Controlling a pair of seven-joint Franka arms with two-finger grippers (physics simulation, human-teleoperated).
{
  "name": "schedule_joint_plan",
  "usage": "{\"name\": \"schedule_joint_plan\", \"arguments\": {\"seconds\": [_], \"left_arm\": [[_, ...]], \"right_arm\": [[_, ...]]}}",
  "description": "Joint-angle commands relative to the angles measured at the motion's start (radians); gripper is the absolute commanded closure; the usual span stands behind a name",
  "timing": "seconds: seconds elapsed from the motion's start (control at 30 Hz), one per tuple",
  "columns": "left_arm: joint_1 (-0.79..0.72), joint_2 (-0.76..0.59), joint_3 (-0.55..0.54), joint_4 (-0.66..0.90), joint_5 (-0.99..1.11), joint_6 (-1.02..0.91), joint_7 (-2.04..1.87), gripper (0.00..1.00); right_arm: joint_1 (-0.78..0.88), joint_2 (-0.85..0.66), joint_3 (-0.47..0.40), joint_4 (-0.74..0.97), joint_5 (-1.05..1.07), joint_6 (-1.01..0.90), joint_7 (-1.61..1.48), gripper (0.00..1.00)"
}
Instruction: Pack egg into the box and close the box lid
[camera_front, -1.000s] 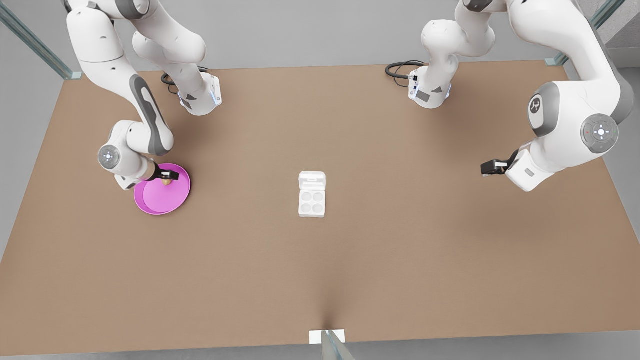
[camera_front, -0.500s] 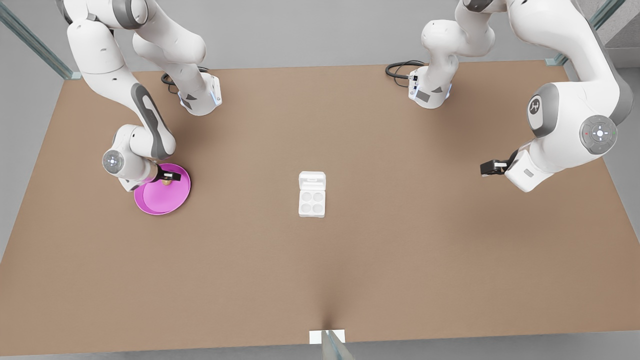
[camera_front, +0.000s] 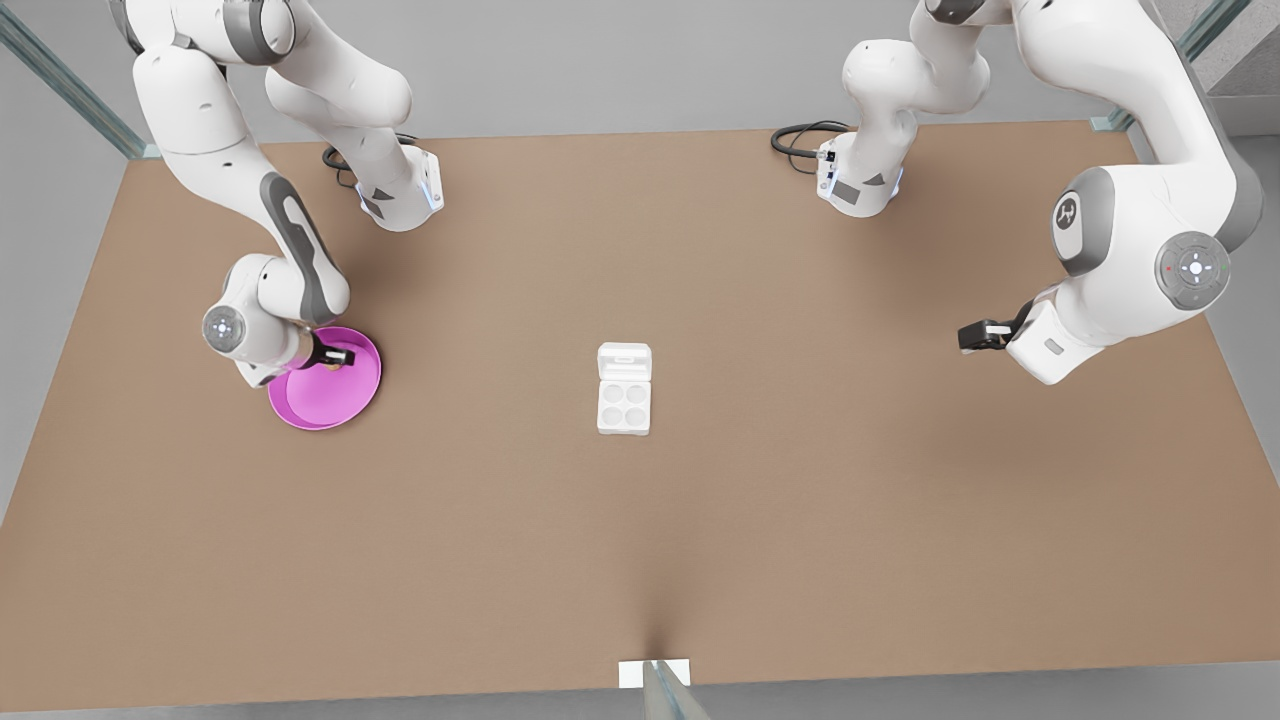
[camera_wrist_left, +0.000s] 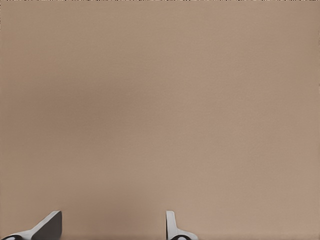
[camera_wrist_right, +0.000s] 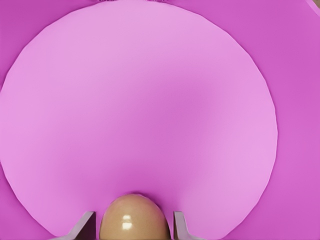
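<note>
The tan-brown egg (camera_wrist_right: 133, 224) lies on a round pink plate (camera_front: 315, 402) at the front view's left. My right gripper (camera_front: 341, 357) is down over the plate, open. Its fingers (camera_wrist_right: 86, 224) stand on either side of the egg (camera_front: 334, 364) with a thin gap on each side. The white box (camera_front: 624, 408) sits at the table's middle, its four cups bare. The box lid (camera_front: 624, 360) lies flat open behind the cups. My left gripper (camera_front: 968, 337) hangs open above bare table at the front view's right, far from the box, with its fingers (camera_wrist_left: 50, 227) spread wide.
The brown table (camera_front: 640, 540) stretches wide around the box. Both arm bases (camera_front: 400, 195) stand at the far edge with black cables beside them. A small white marker (camera_front: 653, 673) sits at the near edge.
My right gripper has sunk lower over the plate, so its fingers now straddle the egg. My left gripper has drifted slightly toward the front view's left.
</note>
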Motion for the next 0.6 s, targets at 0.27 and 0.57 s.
{"name": "schedule_joint_plan", "arguments": {"seconds": [0.27,0.57], "left_arm": [[-0.002,0.001,0.000,0.001,-0.001,-0.002,0.000,0.00],[-0.003,0.001,0.000,0.000,0.000,-0.002,0.000,0.00]], "right_arm": [[0.000,-0.001,0.000,0.004,0.000,0.000,0.000,0.46],[-0.002,0.016,0.001,0.007,0.000,0.001,0.000,0.45]]}}
